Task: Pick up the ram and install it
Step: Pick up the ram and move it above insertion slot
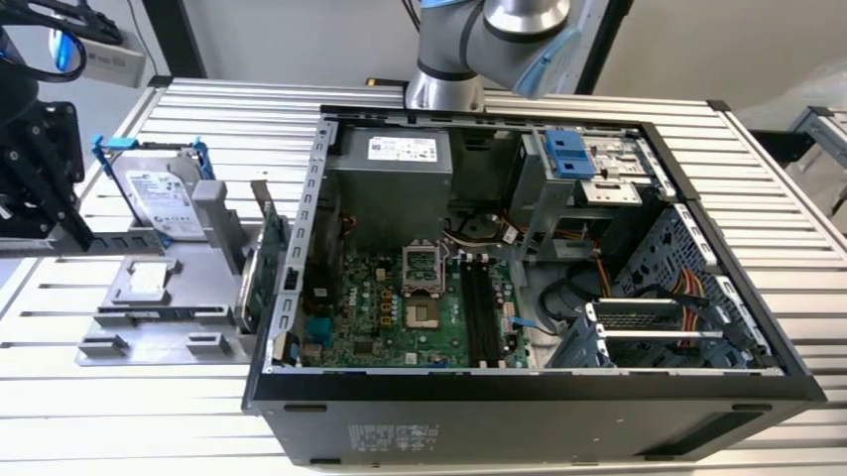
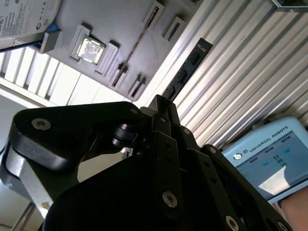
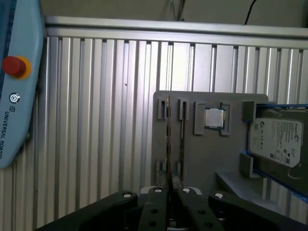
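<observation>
Gripper (image 2: 162,102): jaws closed on the ram's middle.
Ram (image 2: 187,67): juts out over the ribbed desk (image 2: 250,62).
Holder (image 2: 120,19): grey, just beside the ram.

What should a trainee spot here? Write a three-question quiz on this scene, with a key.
1. True or false: the computer case lies open.
2. What does the hand grip? A the ram; B a screwdriver; C a cable.
3. Fill in: the hard drive sits in ___ rails.
Key: 1 true; 2 A; 3 blue.
</observation>
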### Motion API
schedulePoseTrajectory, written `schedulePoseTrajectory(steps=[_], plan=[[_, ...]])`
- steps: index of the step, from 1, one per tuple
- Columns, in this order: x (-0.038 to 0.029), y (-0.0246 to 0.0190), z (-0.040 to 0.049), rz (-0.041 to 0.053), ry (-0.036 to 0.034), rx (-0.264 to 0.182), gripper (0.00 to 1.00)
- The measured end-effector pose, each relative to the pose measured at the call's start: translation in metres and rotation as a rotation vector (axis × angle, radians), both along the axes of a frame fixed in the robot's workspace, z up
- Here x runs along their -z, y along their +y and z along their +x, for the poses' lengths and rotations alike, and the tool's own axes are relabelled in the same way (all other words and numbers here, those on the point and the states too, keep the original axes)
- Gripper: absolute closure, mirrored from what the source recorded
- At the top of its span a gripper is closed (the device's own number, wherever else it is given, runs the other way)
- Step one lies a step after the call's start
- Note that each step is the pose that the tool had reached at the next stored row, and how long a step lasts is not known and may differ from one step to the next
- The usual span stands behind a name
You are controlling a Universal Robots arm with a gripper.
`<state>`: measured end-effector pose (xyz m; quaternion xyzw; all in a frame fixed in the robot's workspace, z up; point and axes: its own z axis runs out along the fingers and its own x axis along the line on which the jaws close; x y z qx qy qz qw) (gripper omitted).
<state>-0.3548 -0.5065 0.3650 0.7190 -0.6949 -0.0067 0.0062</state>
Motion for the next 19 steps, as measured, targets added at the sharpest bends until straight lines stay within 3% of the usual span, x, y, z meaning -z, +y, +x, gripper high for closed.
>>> schedulePoseTrajectory(steps=[19], plan=[[-0.0187, 0.0000, 0.0000, -0.0001, 0.0001, 0.000, 1.00]])
